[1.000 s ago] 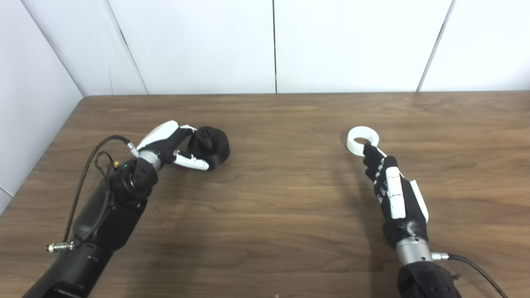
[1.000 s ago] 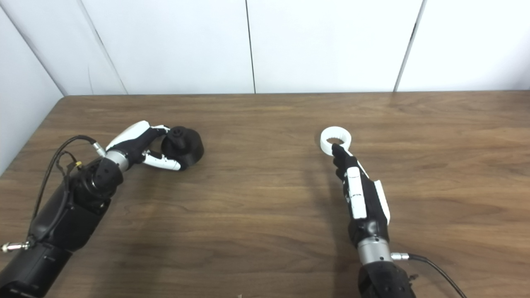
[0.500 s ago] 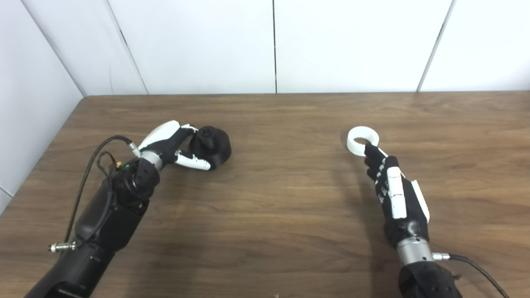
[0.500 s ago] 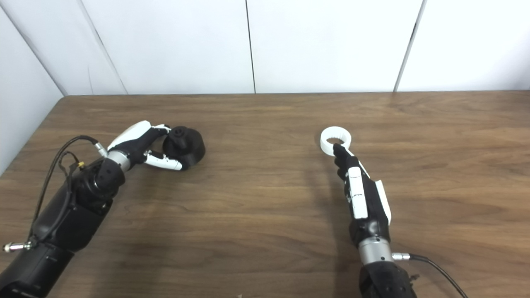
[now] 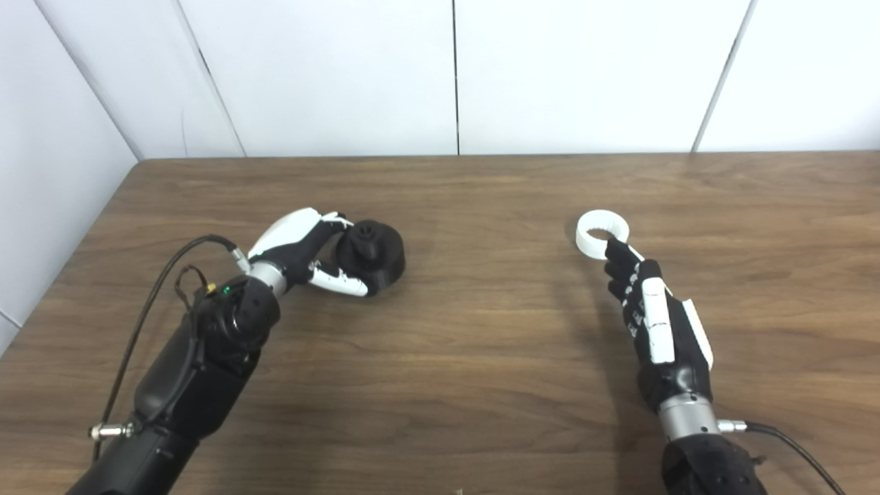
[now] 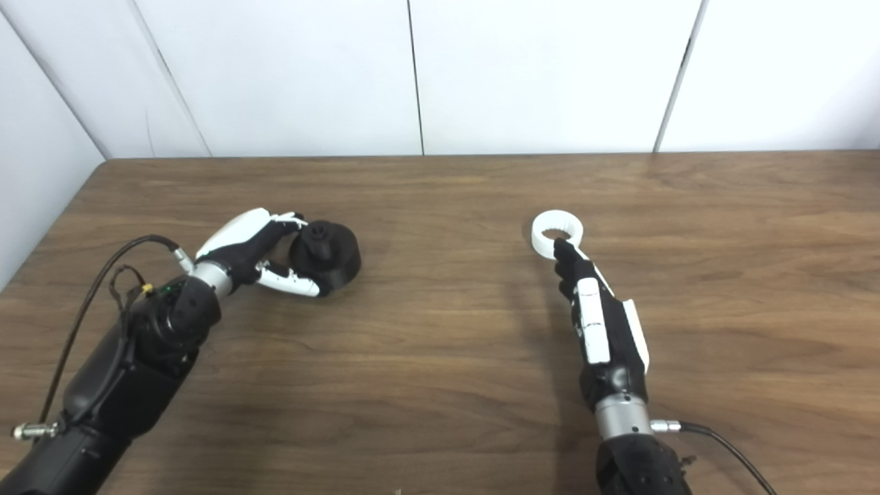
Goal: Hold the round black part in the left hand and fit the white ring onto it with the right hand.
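The left hand (image 5: 302, 251) has its fingers and thumb wrapped around the round black part (image 5: 371, 251), gripping it at the 9 o'clock side so its raised hub stays exposed for the ring. At 3 o'clock over the table (image 5: 481, 344), the right hand (image 5: 650, 309) hovers with its fingertips short of the white ring (image 5: 602, 234), apparently to pick it up.

One brown wooden counter (image 5: 481, 344) carries everything. On it sits one round black plastic part (image 5: 371, 251), left of the counter's middle. There is one white plastic ring (image 5: 602, 234) with a toothed inner edge, right of the counter's middle. Two robot hands show, each black with white shells: one left hand (image 5: 309, 251) beside the black part and one right hand (image 5: 653, 309) just near the ring. Each arm trails one black cable.
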